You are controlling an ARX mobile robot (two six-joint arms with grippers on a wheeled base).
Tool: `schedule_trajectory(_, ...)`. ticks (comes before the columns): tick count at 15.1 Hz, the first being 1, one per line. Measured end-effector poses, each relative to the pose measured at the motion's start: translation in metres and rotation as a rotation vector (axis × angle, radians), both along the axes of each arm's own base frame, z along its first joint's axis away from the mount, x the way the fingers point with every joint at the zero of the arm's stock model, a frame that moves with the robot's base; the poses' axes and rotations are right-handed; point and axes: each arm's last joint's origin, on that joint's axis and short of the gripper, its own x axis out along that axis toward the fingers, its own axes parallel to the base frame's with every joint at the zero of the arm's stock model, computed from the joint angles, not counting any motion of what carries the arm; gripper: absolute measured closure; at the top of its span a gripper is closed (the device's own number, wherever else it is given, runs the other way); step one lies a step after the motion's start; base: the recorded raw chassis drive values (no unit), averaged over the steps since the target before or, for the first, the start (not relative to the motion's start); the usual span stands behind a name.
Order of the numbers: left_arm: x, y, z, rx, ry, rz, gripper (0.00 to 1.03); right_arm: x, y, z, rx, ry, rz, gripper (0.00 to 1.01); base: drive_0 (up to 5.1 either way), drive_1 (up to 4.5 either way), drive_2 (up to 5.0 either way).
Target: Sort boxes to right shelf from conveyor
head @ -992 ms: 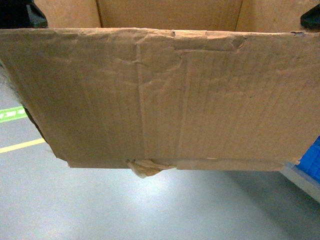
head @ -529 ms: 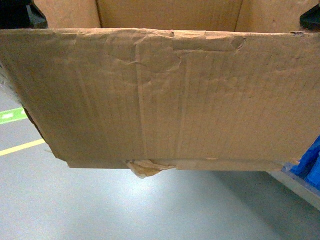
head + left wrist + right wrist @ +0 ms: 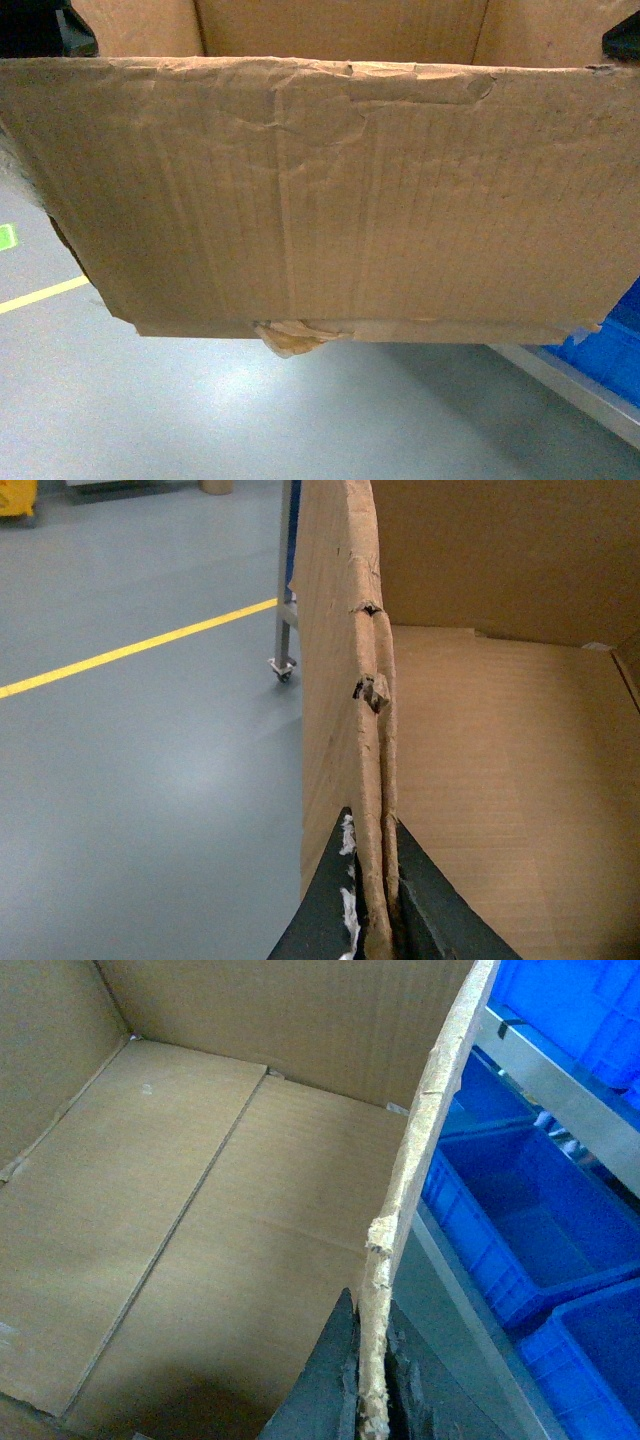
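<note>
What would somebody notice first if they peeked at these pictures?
The big brown cardboard box fills nearly the whole head view, held up above the grey floor, with a crumpled tape scrap dangling from its bottom seam. Each wrist view shows dark fingers pinching a ragged side wall of the box. Bright blue crates sit just right of it on the steel shelf.

Carton (image 3: 330, 190) fills head view, cut off left, right, top; hides both arms and most of rack. Only rail sliver (image 3: 570, 385) and blue crate corner (image 3: 610, 345) seen lower right. Left gripper (image 3: 372, 920) and right gripper (image 3: 368, 1380) cropped at bottom edge of wrist views; fingertips only. Rack leg (image 3: 285, 580) cut off at top.
</note>
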Motion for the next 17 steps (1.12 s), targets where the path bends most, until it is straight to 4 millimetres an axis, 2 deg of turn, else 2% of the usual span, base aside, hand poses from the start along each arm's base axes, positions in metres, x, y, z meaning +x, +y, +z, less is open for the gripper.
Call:
schedule_trajectory(1,0.0000,0.0000,0.0001,0.000,-0.001,0.001,1.01,0.0002,-0.0002,0.0003,0.000,-0.004,-0.001,0.98,2.9,-1.51,-5.7)
schedule_trajectory(17,0.0003,0.0000,-0.0002,-0.001,-0.001,0.000,1.01,0.0000,-0.0008,0.0005,0.001,-0.003,-0.001,0.98,-1.2,-1.19,-1.2)
